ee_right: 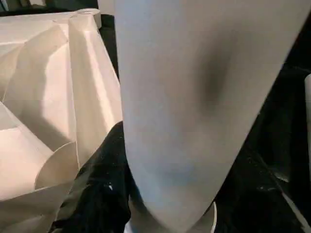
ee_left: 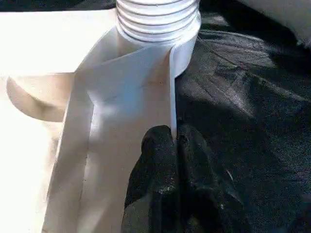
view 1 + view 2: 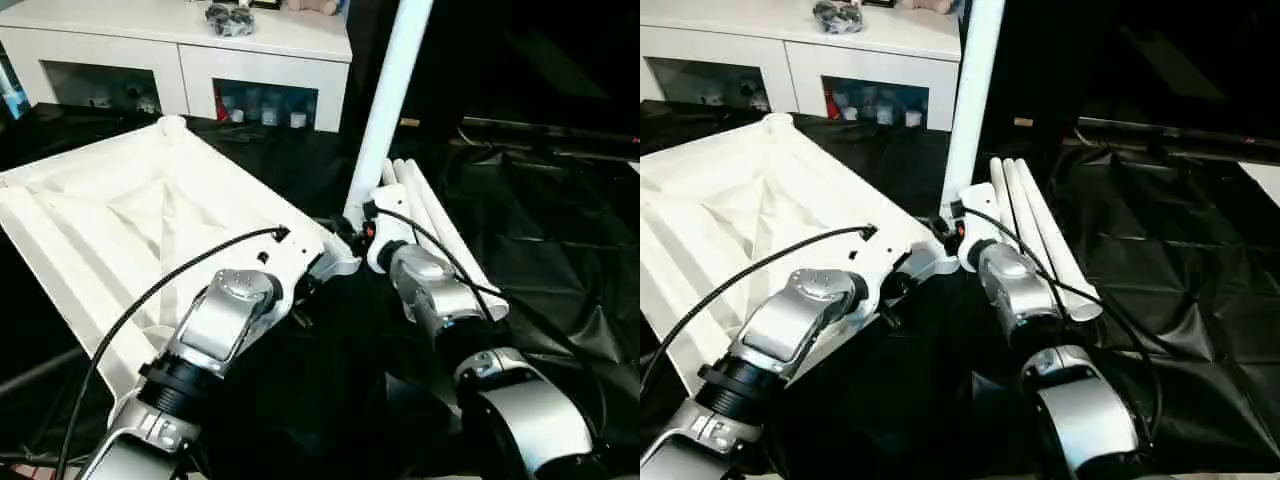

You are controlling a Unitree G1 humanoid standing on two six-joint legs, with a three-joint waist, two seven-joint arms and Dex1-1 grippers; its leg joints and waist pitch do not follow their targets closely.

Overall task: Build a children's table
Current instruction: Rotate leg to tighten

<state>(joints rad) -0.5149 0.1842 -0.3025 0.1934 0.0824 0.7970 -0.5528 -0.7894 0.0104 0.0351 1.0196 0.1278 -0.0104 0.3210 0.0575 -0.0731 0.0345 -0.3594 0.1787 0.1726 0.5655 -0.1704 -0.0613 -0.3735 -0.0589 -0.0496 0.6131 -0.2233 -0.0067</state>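
Note:
The children's table top (image 3: 130, 220) lies upside down on black cloth, its ribbed underside facing up. One white leg (image 3: 385, 110) stands upright in the top's near right corner socket, and its threaded end (image 2: 158, 19) shows at the socket. My right gripper (image 3: 365, 225) is shut around that leg low down, with a black finger (image 1: 104, 179) against the tube (image 1: 194, 121). My left gripper (image 2: 173, 138) is shut on the thin rim wall of the top just beside that corner. Three more legs (image 3: 1040, 230) lie together on the cloth to the right.
A white cabinet (image 3: 180, 50) with glass doors stands behind the table top, with small items on it. Crumpled black cloth (image 3: 560, 250) covers the floor to the right. A black cable (image 3: 160, 285) loops over my left forearm.

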